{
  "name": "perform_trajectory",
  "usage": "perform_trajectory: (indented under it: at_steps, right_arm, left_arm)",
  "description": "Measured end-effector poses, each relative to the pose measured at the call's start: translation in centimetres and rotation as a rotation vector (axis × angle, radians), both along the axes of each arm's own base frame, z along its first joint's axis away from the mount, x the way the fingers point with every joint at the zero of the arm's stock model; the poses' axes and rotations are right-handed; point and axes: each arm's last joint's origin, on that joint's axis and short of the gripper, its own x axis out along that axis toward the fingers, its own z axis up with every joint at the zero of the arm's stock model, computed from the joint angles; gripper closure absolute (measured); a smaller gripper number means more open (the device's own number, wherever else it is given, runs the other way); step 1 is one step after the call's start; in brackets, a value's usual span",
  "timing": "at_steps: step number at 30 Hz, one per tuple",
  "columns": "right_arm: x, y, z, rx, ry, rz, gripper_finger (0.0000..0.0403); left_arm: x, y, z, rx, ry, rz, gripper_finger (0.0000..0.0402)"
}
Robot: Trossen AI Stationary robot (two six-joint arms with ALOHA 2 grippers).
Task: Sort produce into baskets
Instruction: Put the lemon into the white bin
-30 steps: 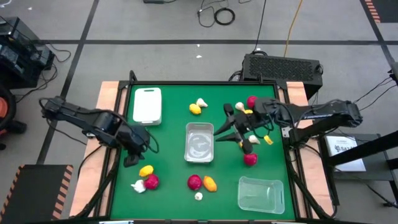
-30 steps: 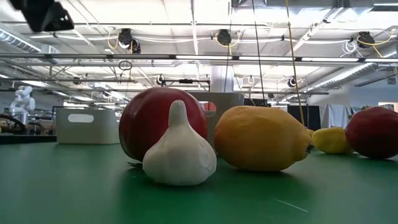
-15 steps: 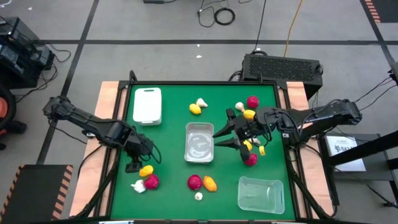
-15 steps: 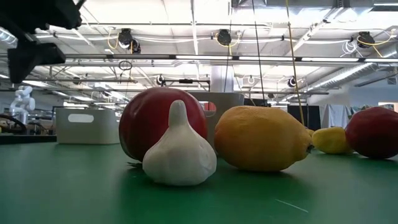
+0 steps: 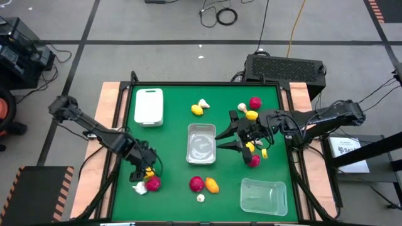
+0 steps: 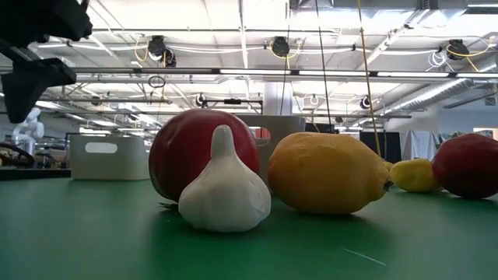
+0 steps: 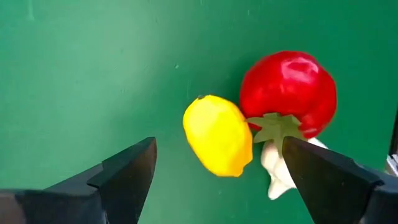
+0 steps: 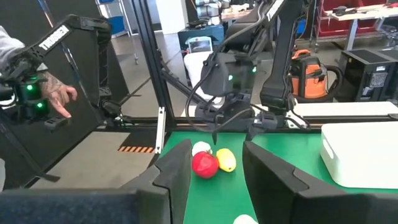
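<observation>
Near the desk's [image 5: 169,150] front-left corner, the left end effector [image 7: 214,180] hangs released over a lemon [image 7: 217,135] (a tomato [image 7: 288,92] and garlic [image 7: 280,168] touch it). Farther back, by the right edge, the right end effector [image 5: 227,136] waits beside the middle basket [image 5: 201,144], its grip unclear.

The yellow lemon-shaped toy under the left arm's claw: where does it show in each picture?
High view: yellow lemon-shaped toy, near-left of the table, under the left gripper.
Low view: not in it.
Left wrist view: centre, between the open fingers.
Right wrist view: far off.
Shared landmark: the red tomato-like toy touching it.
</observation>
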Motion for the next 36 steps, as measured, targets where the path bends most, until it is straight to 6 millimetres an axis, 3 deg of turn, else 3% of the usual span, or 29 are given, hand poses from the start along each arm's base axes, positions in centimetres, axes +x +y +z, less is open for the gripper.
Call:
perform_trajectory:
  at_steps: [13,31,36]
  right_arm:
    - [0.0,0.0,-0.3,-0.007,0.03,0.0,0.0268]
    - [0.0,0.0,-0.3,0.004,0.034,-0.001,0.0268]
    - [0.0,0.0,-0.3,0.004,0.034,0.0,0.0268]
  left_arm:
    - [1.0,-1.9,-3.2,0.095,0.116,-0.042,0.0048]
    - [1.8,-2.5,-5.6,0.191,0.174,-0.041,0.0048]
    - [1.8,-2.5,-5.6,0.193,0.175,-0.042,0.0082]
